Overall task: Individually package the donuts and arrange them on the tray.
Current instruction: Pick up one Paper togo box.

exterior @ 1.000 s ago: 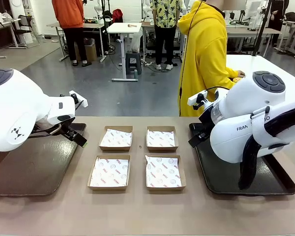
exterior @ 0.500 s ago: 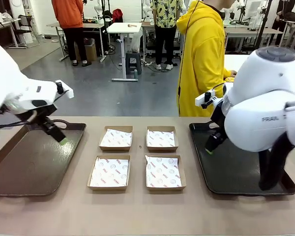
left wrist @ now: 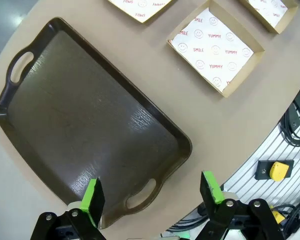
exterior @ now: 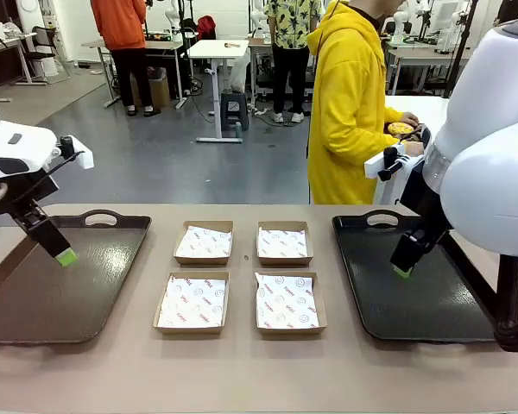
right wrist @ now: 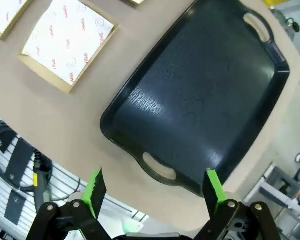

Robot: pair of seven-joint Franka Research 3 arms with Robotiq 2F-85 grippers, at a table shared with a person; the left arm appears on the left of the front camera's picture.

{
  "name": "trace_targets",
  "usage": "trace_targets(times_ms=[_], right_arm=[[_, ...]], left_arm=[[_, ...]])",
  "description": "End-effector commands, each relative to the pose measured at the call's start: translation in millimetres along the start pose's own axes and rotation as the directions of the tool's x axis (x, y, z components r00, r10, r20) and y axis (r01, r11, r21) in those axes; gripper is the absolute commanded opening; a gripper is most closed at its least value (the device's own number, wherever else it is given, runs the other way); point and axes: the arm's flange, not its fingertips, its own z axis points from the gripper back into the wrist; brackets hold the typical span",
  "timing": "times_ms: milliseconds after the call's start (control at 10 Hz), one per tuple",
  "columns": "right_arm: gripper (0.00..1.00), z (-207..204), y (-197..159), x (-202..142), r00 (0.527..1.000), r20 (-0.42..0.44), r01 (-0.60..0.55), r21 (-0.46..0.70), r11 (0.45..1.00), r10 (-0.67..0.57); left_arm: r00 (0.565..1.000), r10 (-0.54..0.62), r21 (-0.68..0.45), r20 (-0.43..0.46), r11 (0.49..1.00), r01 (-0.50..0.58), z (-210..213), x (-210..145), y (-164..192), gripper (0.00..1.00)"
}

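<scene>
- Your two white arms have swung up and out. The left gripper (left wrist: 151, 192) now hangs over the big dark brown plastic tray (exterior: 34, 302), fingers wide apart. The right gripper (right wrist: 155, 186) hangs over the black plastic tray (exterior: 414, 310), fingers wide apart too.
- Both trays hold nothing yet.
- The four shallow brown cardboard boxes (exterior: 192, 330) hold just printed paper, so I think packing has not begun.
- The yellow ring donut (exterior: 401, 129) is by the person's hand (exterior: 412, 120), far behind.

White paper liner (left wrist: 212, 50) in shallow brown cardboard box (left wrist: 244, 74), left wrist view: red words "SMILE" and "YUMMY" repeated among purplish-grey smiley faces. Second liner (left wrist: 140, 4) at top edge: same red print, upside down, cut off. Right wrist view, third liner (right wrist: 67, 42): red print sideways, "SMILE" barely legible. Front view: liner print too small to read
</scene>
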Motion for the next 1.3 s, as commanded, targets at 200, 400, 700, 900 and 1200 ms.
trace_targets(times_ms=[200, 400, 700, 900, 1200], right_arm=[[1.0, -13.2, -19.6, -8.4, 0.99, 0.095, 0.067, 0.315, 0.947, -0.102], [1.0, -11.4, -56.7, -42.0, 0.899, 0.205, 0.168, 0.654, 0.737, -0.386], [1.0, -28.9, -110.7, -96.8, 0.747, 0.177, 0.156, 0.891, 0.427, -0.641], [1.0, -58.2, -128.8, -116.4, 0.714, 0.088, 0.169, 0.941, 0.293, -0.695], [1.0, -75.4, -152.6, -156.2, 0.673, -0.006, 0.208, 0.961, 0.182, -0.74]], left_arm=[[1.0, -0.001, 0.002, 0.002, 1.0, 0.001, -4.9, 3.2, 1.3, 1.0], [0.953, 0.278, -0.368, 0.121, 0.904, -0.217, 6.4, -20.8, 40.5, 1.0], [0.834, 0.539, -0.706, 0.115, 0.635, -0.314, 3.1, -55.9, 92.8, 1.0], [0.775, 0.621, -0.808, 0.121, 0.515, -0.287, 2.7, -78.2, 117.3, 1.0], [0.713, 0.695, -0.862, 0.095, 0.415, -0.289, 1.7, -118.3, 151.6, 1.0]])
